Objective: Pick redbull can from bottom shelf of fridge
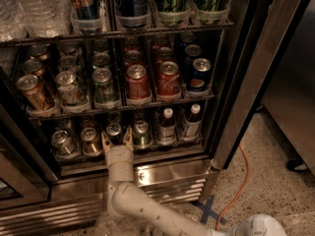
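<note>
Speckled floor (275,181) fills the lower right of the frame. An orange cord (246,173) lies on it, and a blue tape cross (209,211) is stuck down near the foot of the fridge (246,73).

Low and left of the middle, the gripper (116,134) is at the front of the bottom shelf. Its two fingers (105,141) are spread apart. The redbull can (114,130) stands between them, slim with a silver top. I cannot tell if the fingers touch it. The white arm (142,213) comes up to the gripper from the bottom edge, in front of the steel grille (49,215).

Just left of the redbull can is a copper can (90,139), and left of that a silver can (63,141). Just right of it is a green can (141,132), then two small bottles (166,124) with white caps.

One shelf up, red cola cans (137,82) stand in rows with other cans beside them. At the upper left of the frame are clear water bottles (39,9).
</note>
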